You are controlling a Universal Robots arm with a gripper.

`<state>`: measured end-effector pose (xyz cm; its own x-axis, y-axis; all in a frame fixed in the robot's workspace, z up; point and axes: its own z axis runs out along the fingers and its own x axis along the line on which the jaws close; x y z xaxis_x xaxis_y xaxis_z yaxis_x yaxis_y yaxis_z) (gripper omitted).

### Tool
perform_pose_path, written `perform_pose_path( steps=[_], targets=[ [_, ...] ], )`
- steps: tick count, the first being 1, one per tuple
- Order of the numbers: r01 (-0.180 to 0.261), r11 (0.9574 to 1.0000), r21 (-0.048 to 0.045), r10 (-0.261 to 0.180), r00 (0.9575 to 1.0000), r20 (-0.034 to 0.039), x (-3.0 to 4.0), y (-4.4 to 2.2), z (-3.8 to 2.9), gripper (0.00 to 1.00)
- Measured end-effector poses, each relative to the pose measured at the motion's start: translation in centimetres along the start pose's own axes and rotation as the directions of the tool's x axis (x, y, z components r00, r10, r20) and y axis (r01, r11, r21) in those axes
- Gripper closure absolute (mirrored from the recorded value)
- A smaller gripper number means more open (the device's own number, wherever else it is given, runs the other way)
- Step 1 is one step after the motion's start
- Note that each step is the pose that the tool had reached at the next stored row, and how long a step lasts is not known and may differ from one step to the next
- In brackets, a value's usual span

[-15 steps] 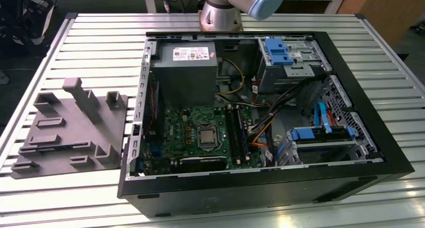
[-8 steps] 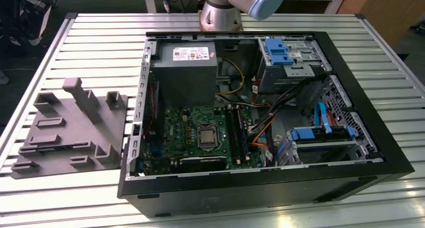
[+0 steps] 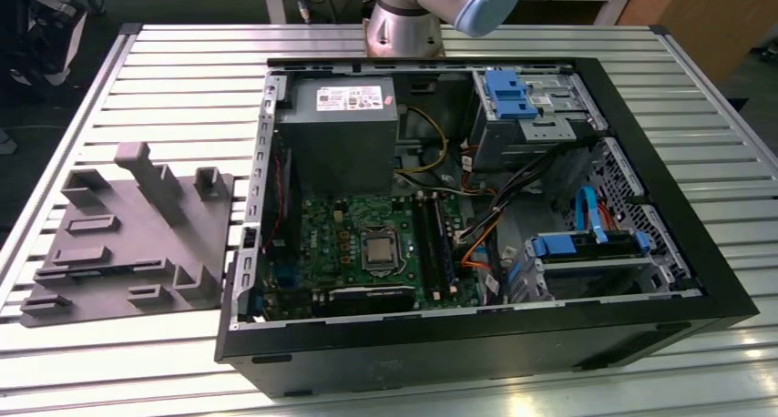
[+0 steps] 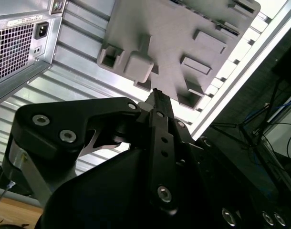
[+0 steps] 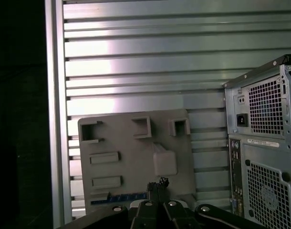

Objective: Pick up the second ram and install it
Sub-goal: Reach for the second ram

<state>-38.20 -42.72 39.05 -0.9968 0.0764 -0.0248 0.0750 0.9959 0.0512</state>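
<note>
abv gray fixture (image 5: pixel 131 157), end effector (image 5: pixel 157 183) closed.

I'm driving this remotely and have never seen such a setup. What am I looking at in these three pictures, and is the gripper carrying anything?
The machine is one robot arm, standing at the edge of a slatted metal table. The exterior view comes from a camera off the arm that looks down on the table. On the table lies an open computer case with its green circuit board showing. At the exterior view's left of it lies a grey plastic holder with slots and posts. The two wrist views come from cameras riding on the arm, looking past its gripper. In both wrist views the gripper points toward the grey holder, with the case's back panel to one side. Its fingertips look closed together, and I see nothing between them.
</note>
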Motion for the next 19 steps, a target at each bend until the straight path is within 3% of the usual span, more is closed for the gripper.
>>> perform_pose_path(
  steps=[19],
  targets=[
    [0.0,1.0,0.0,0.0,1.0,0.0001,0.52,-0.68,0.01,0.89]
  ],
)
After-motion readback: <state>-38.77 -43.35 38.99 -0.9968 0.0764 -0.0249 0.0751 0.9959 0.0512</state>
